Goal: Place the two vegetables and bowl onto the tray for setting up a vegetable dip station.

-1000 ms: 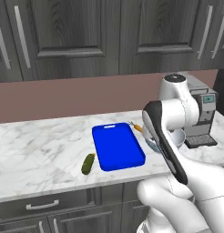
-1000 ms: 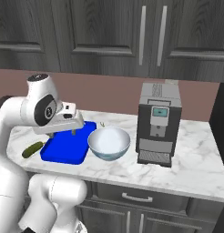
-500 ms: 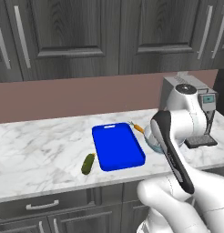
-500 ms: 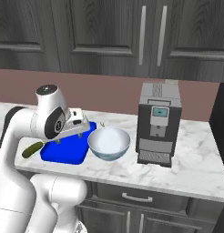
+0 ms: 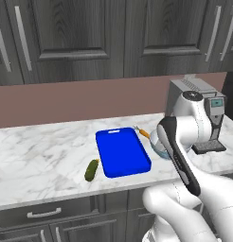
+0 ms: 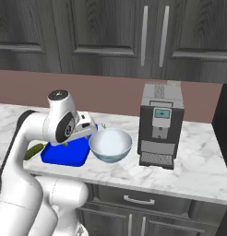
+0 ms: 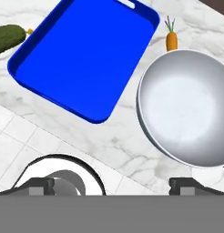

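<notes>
On the counter (image 5: 38, 156), the tray (image 5: 122, 151) lies between cucumber (image 5: 92, 170) and bowl (image 6: 110, 145), the carrot (image 7: 171, 40) behind the bowl.

Left base view: behind arm, left side, facing forward-down over marble counter (image 5: 38, 151). Right base view: same counter from right side. Both share blue tray (image 5: 122, 151), bowl (image 6: 110, 144), coffee machine (image 6: 160, 124). Hand view: close, looking steeply down on tray, bowl, cucumber (image 7: 8, 37), carrot (image 7: 171, 40).

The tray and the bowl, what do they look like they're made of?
The tray looks like glossy moulded plastic: uniform bright blue, rounded corners, raised rim, slot handle. The bowl looks like glazed ceramic, possibly enamel: smooth whitish inside with a soft sheen, pale blue outside. Being rendered, neither is certain.
</notes>
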